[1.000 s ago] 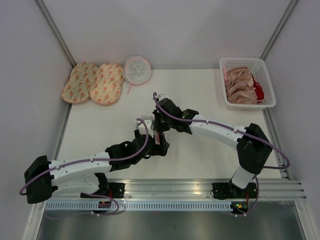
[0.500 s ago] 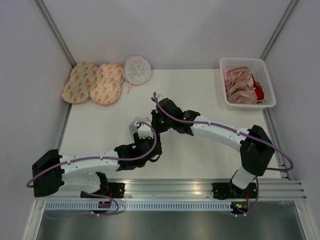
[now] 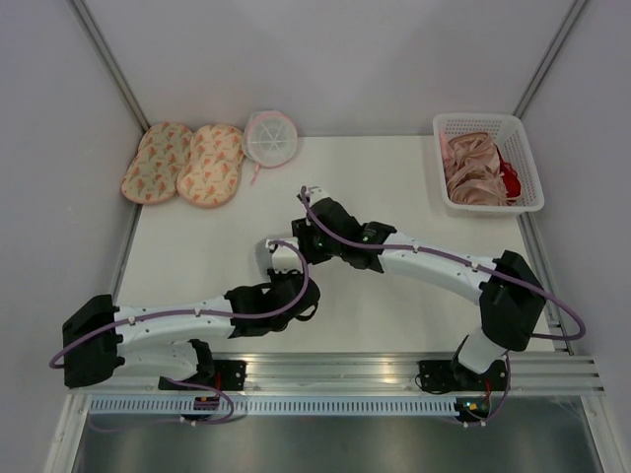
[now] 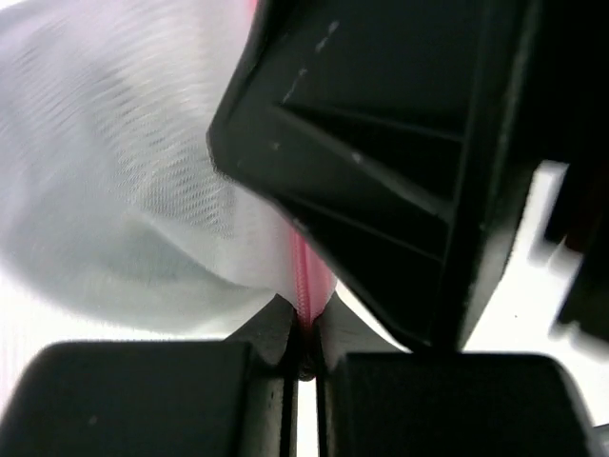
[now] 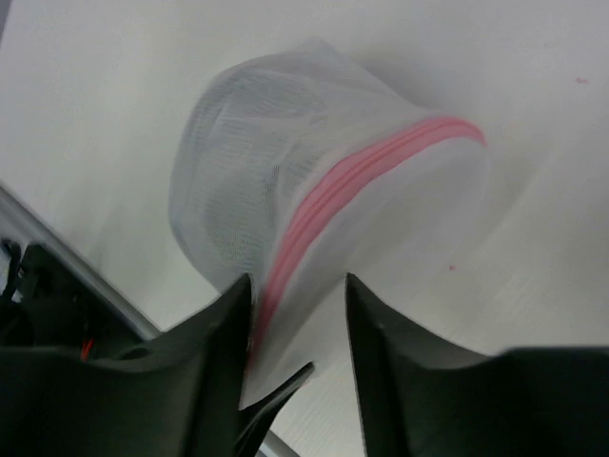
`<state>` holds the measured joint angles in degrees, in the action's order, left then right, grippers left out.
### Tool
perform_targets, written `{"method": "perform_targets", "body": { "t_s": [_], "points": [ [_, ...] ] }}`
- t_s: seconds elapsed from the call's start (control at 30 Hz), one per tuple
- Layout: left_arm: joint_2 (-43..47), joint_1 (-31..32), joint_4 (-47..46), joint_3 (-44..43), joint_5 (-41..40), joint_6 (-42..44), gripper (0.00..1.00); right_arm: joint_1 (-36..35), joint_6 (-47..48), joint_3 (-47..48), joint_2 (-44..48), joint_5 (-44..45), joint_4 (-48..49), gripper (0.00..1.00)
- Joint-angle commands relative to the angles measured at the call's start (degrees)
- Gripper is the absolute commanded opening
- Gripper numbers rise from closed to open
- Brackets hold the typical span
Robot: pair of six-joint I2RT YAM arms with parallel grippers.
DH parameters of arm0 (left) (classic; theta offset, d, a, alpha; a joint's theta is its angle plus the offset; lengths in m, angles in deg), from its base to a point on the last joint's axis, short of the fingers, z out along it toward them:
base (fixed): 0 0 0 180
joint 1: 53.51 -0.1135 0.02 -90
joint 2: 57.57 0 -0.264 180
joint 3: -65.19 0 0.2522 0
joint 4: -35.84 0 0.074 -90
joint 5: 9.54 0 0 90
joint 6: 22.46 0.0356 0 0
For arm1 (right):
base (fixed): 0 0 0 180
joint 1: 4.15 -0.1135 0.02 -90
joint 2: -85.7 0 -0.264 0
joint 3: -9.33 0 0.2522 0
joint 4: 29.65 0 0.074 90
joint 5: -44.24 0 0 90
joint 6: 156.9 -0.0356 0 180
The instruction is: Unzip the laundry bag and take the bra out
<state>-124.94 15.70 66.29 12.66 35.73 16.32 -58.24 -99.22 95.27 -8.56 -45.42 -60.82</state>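
No readable text, label, brand or number shows in any view.

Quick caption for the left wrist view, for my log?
Left hand pinches the pink zip edge of the white mesh bag, right hand close above.

See-through white mesh laundry bag point(image 5: 276, 181) with pink zip edging; white basket point(image 3: 471, 123); peach patterned pads point(image 3: 183, 163).

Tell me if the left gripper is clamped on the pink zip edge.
Yes, the left gripper pinches the laundry bag's pink edging between closed fingertips.
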Motion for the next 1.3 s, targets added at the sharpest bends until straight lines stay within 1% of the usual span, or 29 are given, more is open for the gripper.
{"method": "perform_targets", "body": {
  "t_s": [0.0,0.03,0.07,0.13,0.3,0.37,0.4,0.43,0.47,0.5,0.57,0.6,0.63,0.67,0.7,0.73,0.77,0.8,0.83,0.87,0.9,0.93,1.03,1.07,1.1,1.2,1.27],
  "points": [
    [1.98,-0.57,-0.87,-1.06,-4.05,-1.6,0.02,-1.02,1.38,-2.65,8.01,8.15,-2.99,0.62],
    [2.68,-0.57,-0.78,-0.7,-3.88,-1.86,0.02,-1.02,1.38,-4.66,9.69,10.8,-2.63,0.65],
    [2.95,-0.57,-0.87,-0.35,-3.44,-2.56,0.02,-0.85,1.38,-5.55,11.36,15.35,-1.85,0.72],
    [4.17,-0.57,-0.95,0.97,-2.91,-3.27,0.02,0.12,1.2,-8.09,16.02,18.45,-1.05,0.83],
    [7.95,-0.57,-1.74,5.17,-1.76,-8.62,0.02,2.66,0.15,-14.24,24.89,24.96,-0.79,0.83],
    [10.58,-0.65,-4.54,7.11,-0.72,-10.04,0.02,2.93,-1.34,-16.45,27.62,27.34,-2.01,0.83],
    [11.29,-0.66,-7.43,8.95,-0.27,-10.21,0.02,3.19,-1.35,-18.9,30.33,28.13,-2.28,0.83],
    [11.73,-0.66,-8.85,9.66,0.17,-10.82,0.02,3.28,-1.35,-20.23,31.75,27.27,-1.84,0.83],
    [11.91,-0.66,-9.56,10.54,0.52,-11.44,0.02,3.37,-1.43,-21.63,33.16,25.43,-1.23,0.83],
    [11.92,-0.74,-10.09,10.81,0.61,-12.23,0.02,3.46,-0.91,-25.13,36.22,18.89,0.08,0.81],
    [12.09,-1.44,-13.86,12.64,2.09,-13.9,0.02,3.46,-0.9,-29.01,40.62,9.2,6.49,0.78],
    [12.26,-1.97,-16.31,13.7,3.15,-14.17,0.02,3.46,-3.34,-33.2,41.78,0.02,9.03,0.78],
    [12.61,-2.93,-22.51,14.93,6.81,-14.86,0.02,3.55,-4.85,-35.25,42.74,-4.6,14.63,0.77],
    [12.88,-5.38,-26.06,17.64,9.29,-15.31,0.02,3.46,-6.52,-37.44,44.41,-8.13,16.95,0.76],
    [12.88,-6.79,-29.22,18.89,11.92,-15.83,0.02,3.46,-8.45,-41.64,45.12,-11.99,21.06,0.75],
    [12.53,-8.55,-32.48,20.21,15.08,-17.14,0.02,3.46,-12.03,-43.86,45.48,-17.77,28.06,0.74],
    [11.92,-12.65,-38.16,21.78,22.85,-18.11,0.02,3.46,-14.07,-47.54,45.83,-20.61,31.61,0.73],
    [9.74,-14.7,-40.31,22.24,26.94,-19.17,0.02,3.46,-15.57,-48.88,45.66,-22.73,34.69,0.73],
    [8.5,-16.46,-42.59,22.5,34.11,-21.53,0.02,3.46,-18.11,-50.02,45.39,-26.06,39.68,0.72],
    [7.18,-18.82,-47.14,23.46,36.79,-22.68,0.02,3.46,-19.0,-50.99,44.61,-27.05,42.0,0.72],
    [6.21,-19.72,-49.8,23.99,39.08,-23.91,0.02,3.46,-19.62,-52.04,44.16,-27.93,43.67,0.72],
    [4.03,-20.42,-51.39,24.26,42.67,-26.27,0.02,3.46,-20.06,-52.14,43.73,-29.33,45.08,0.72],
    [0.07,-22.62,-56.58,24.52,48.22,-30.33,0.02,3.46,-21.38,-53.11,41.62,-30.57,48.25,0.71],
    [-0.73,-22.98,-59.64,24.96,49.03,-31.3,0.02,3.37,-22.34,-53.46,40.31,-31.53,49.3,0.71],
    [-1.61,-23.15,-60.54,24.96,49.91,-32.79,0.02,3.46,-22.44,-53.72,39.51,-31.97,50.18,0.7],
    [-3.46,-23.42,-62.91,24.79,52.11,-34.64,0.02,3.46,-21.48,-53.9,37.49,-31.54,50.19,0.7],
    [-2.77,-23.42,-62.48,24.88,52.38,-34.65,0.02,3.46,-19.2,-53.47,36.43,-30.32,48.53,0.7]
  ]
}}
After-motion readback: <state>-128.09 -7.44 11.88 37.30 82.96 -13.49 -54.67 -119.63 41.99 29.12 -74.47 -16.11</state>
